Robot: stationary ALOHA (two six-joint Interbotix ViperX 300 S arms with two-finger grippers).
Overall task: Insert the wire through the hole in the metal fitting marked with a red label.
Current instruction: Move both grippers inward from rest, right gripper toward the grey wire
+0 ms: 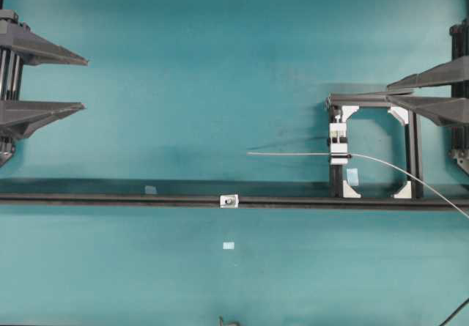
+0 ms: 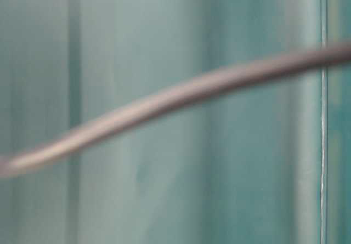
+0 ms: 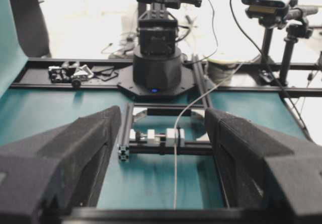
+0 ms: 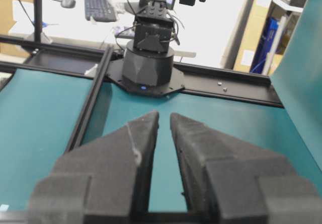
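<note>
The thin pale wire [image 1: 293,153] lies level across the teal mat, its free tip pointing left. It passes through a white-and-silver clamp block [image 1: 338,144] and curves off to the lower right. The small silvery metal fitting [image 1: 230,201] sits on the long black rail, its dark hole facing up, slightly left of and below the wire's tip. My left gripper [image 1: 85,84] hovers at the far left, partly open and empty. It faces the wire [image 3: 175,173] and clamp from a distance. My right gripper [image 1: 388,91] is at the far right, its fingers [image 4: 143,133] narrowly apart with nothing between them.
A long black rail [image 1: 110,199] crosses the mat. A black rectangular frame [image 1: 414,150] carries the clamp block. Pale blue tape bits [image 1: 229,245] lie on the mat. The table-level view shows only a blurred grey strand [image 2: 175,98] close to the lens.
</note>
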